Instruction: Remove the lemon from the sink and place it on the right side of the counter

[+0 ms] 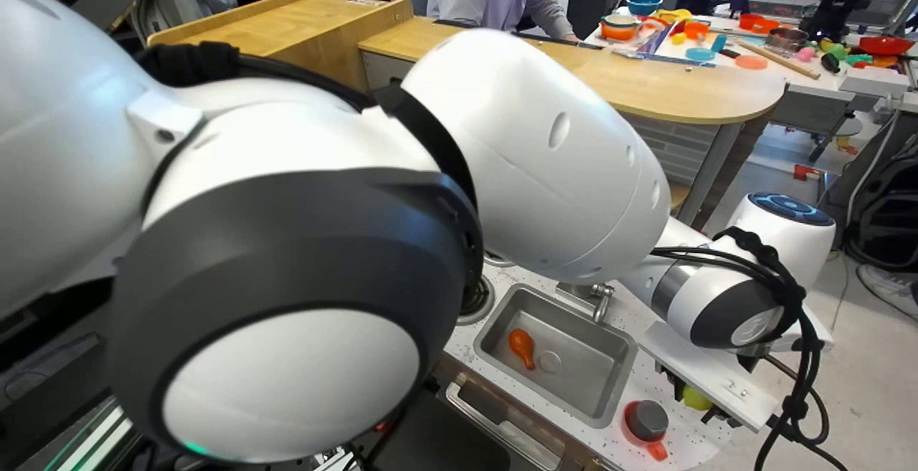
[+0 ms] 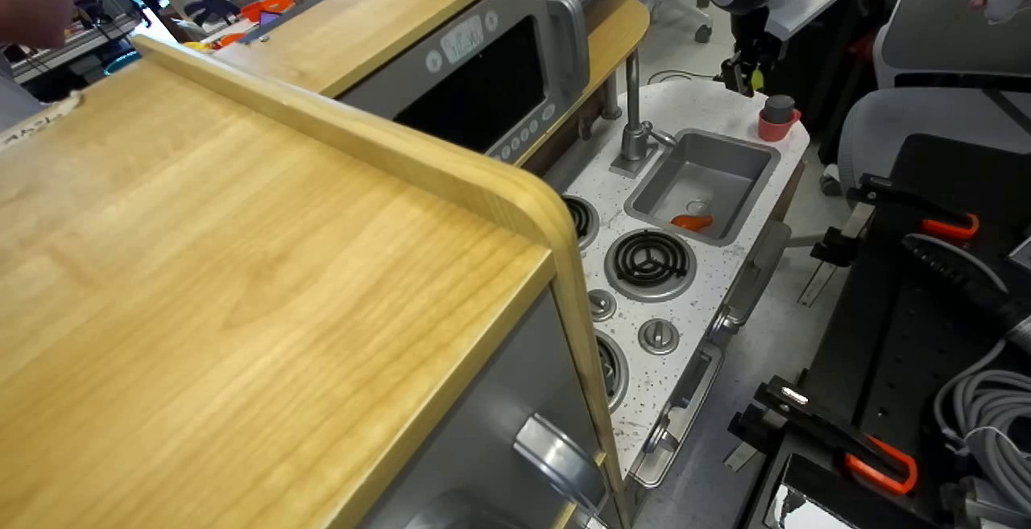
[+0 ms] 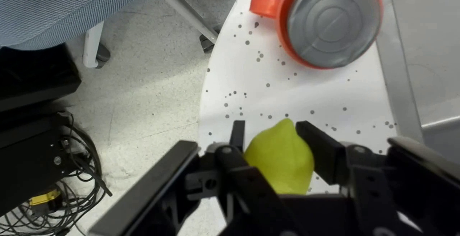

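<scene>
The yellow-green lemon is between the two black fingers of my gripper in the wrist view, its pointed end toward the fingertips. The fingers are closed against its sides. The lemon also shows in both exterior views, partly hidden by the fingers. The gripper holds it above the rounded end of the white speckled counter, beyond the sink. The grey sink also shows in an exterior view, and its edge shows at the right of the wrist view.
A red cup with a grey cup in it stands on the counter beside the sink. An orange rounded object lies in the sink. The faucet stands at the sink's back edge. A grey chair is beyond the counter.
</scene>
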Robot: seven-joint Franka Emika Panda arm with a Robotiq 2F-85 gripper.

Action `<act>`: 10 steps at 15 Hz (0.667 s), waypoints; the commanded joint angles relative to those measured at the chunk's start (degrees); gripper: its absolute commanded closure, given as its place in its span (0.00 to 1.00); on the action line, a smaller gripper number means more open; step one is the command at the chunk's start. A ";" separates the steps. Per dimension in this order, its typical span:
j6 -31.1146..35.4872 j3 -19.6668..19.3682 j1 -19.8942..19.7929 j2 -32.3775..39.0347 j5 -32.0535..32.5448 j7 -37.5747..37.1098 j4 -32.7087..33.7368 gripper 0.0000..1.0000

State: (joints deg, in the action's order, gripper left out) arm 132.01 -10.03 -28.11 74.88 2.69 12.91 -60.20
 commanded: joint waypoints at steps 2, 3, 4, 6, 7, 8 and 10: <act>-5.27 1.09 -0.84 7.35 -0.41 1.14 10.91 0.84; -5.89 1.28 -0.79 8.31 -0.40 1.28 12.10 0.84; -6.33 1.22 -0.61 9.11 -0.22 1.26 13.10 0.84; -6.31 1.27 -0.35 9.92 -0.03 1.35 13.87 0.84; -6.53 1.35 -0.30 10.29 -0.04 1.44 14.41 0.84; -6.90 1.37 -0.31 10.72 -0.04 1.46 15.09 0.84; -8.06 1.36 -0.44 11.32 -0.17 1.07 16.17 0.32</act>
State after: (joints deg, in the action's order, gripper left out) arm 127.49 -8.99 -28.00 83.53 2.74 13.41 -49.37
